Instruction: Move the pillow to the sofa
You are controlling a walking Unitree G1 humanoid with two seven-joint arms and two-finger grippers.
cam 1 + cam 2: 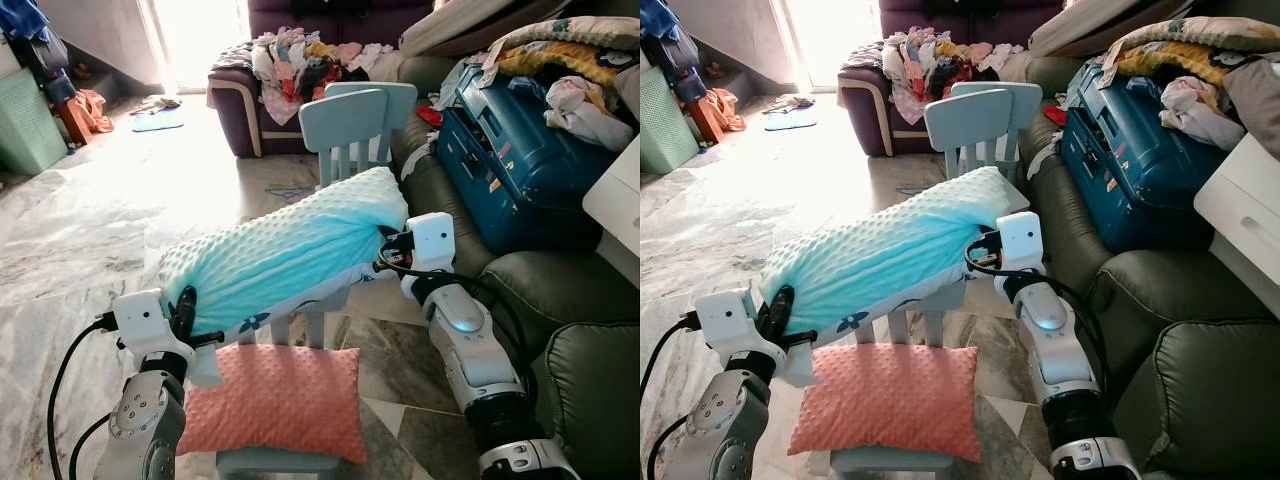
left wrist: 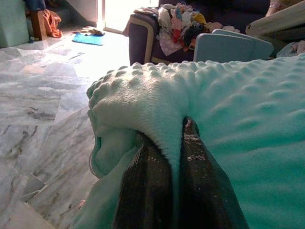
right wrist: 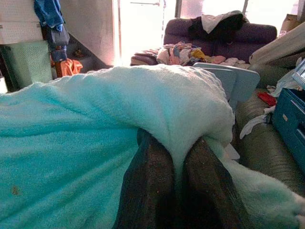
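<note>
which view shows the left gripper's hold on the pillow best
The left wrist view: the left gripper pinches a fold of the pillow between its fingers. The eye views show it side-on at the pillow's end.

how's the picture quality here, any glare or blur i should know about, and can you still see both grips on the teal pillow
Left eye view: the doorway light blows out the marble floor; the teal pillow stays sharp. Left wrist view: the left gripper pinches a pillow fold, with its fingers dark and soft. Right wrist view: backlit windows glare, and the right gripper clamps the other end in shadow.
</note>
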